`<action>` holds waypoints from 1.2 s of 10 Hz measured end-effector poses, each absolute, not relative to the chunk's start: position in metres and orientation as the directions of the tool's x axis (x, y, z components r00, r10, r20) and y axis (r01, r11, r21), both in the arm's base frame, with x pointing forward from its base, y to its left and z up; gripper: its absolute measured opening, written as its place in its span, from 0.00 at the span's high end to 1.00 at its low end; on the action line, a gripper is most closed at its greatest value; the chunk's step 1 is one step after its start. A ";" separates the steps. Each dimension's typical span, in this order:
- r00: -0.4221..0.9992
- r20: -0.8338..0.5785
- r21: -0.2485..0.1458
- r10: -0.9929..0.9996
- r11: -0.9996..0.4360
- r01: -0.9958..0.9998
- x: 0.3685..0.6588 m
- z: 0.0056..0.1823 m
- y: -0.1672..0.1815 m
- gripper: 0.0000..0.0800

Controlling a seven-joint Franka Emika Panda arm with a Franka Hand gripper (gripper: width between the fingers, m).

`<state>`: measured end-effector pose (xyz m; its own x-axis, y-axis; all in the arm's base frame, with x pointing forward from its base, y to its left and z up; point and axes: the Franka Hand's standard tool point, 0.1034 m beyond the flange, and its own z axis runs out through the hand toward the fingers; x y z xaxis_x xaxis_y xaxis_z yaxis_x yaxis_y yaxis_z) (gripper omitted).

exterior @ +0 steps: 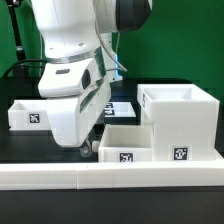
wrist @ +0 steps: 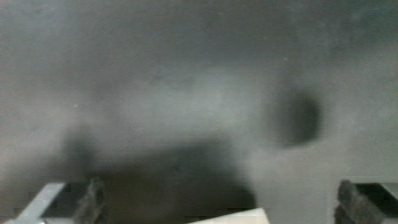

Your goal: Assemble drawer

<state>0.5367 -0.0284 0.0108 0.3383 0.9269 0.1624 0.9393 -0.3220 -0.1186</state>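
Observation:
The tall white casing (exterior: 180, 118) stands at the exterior view's right with a tag on its front. One shallow white tray (exterior: 126, 143) sits against the casing's left side. The second tray (exterior: 27, 112) lies at the far left, partly hidden by the arm. My gripper (exterior: 88, 150) hangs low over the dark table, just left of the near tray, touching neither tray. In the wrist view my gripper (wrist: 222, 205) is open: the fingers (wrist: 71, 205) stand wide apart with nothing between them. That view is blurred, and a pale corner (wrist: 214, 218) shows low between the fingers.
The long low white rail (exterior: 110, 176) runs along the table's front edge, right before the near tray and casing. The marker board (exterior: 122, 107) lies flat behind the trays. A green backdrop stands at the back.

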 end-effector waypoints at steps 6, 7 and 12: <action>0.258 0.170 -0.115 0.951 -0.241 0.964 0.539 0.014 -0.040 0.19; 0.192 0.167 -0.120 0.967 -0.174 0.978 0.546 0.018 -0.045 0.19; 0.121 0.147 -0.155 0.982 -0.098 0.983 0.558 0.014 -0.044 0.19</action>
